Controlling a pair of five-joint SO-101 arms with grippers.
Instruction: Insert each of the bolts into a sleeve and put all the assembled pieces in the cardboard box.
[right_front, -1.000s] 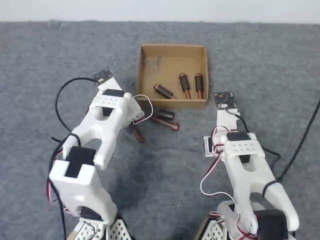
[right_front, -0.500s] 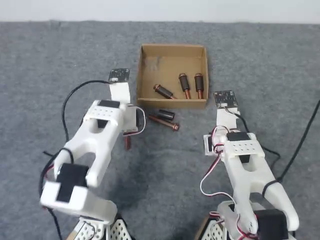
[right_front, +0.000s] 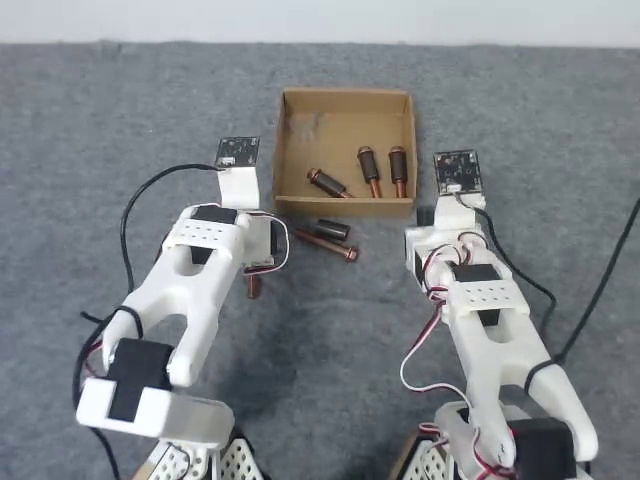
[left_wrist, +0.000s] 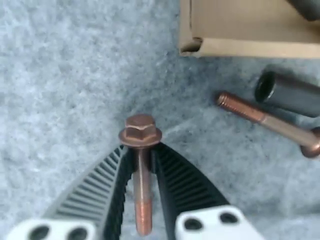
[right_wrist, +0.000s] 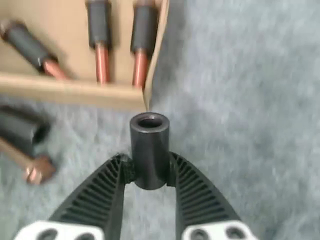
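Left gripper (left_wrist: 141, 148) clenched on a bolt (left_wrist: 142, 180), right gripper (right_wrist: 150, 168) on a sleeve (right_wrist: 149, 150). Looks like mating time; gotta line tip up with bore.

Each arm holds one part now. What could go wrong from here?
1. The left gripper grips the bolt along its shank, head outward; its threaded end may be hard to present.
2. The right gripper holds the sleeve by fingertips only; a push could tilt it.
3. A loose bolt and loose sleeve lie beside the cardboard box; an arm might knock them.
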